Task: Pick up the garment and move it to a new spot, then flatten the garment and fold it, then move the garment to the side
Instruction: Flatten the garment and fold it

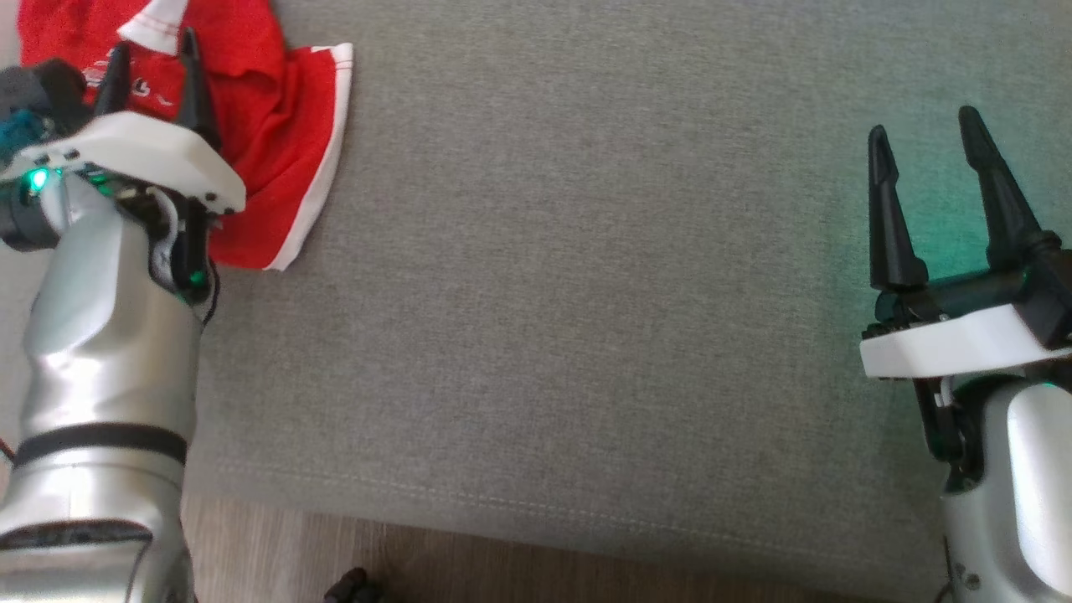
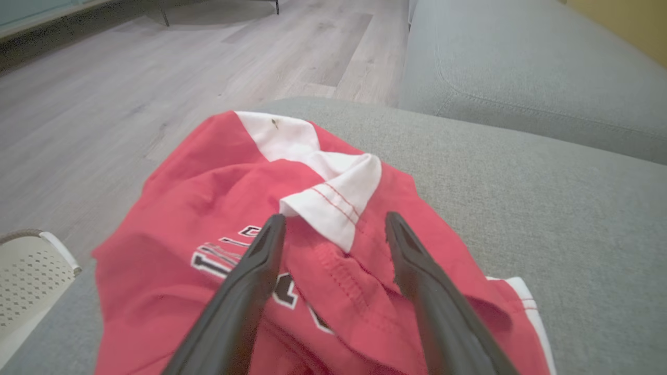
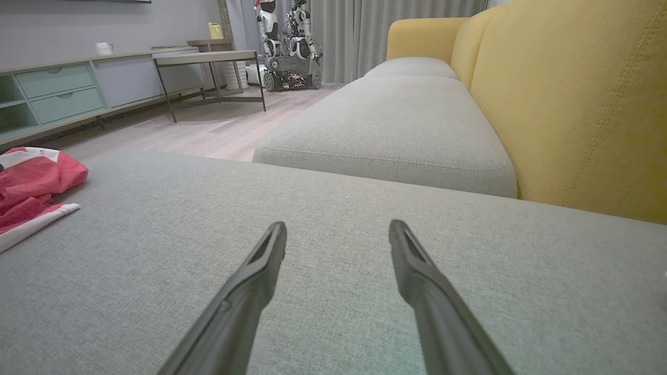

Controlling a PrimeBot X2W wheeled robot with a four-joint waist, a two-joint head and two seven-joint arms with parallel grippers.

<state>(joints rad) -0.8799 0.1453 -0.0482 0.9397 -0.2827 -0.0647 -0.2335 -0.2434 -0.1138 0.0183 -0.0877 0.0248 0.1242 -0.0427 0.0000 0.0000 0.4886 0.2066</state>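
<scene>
Garment (image 1: 276,126) (image 2: 208,208), a crumpled red shirt with white trim, lies on the grey sofa cushion (image 1: 586,293) directly under and ahead of the left gripper (image 1: 153,46) (image 2: 334,217). That gripper's two fingers (image 2: 245,291) stand wide apart and hold nothing, with the white collar (image 2: 333,208) between their tips. The right gripper (image 1: 924,123) (image 3: 337,224), also spread open and empty, hangs over bare cushion, with the shirt well away to its left.
</scene>
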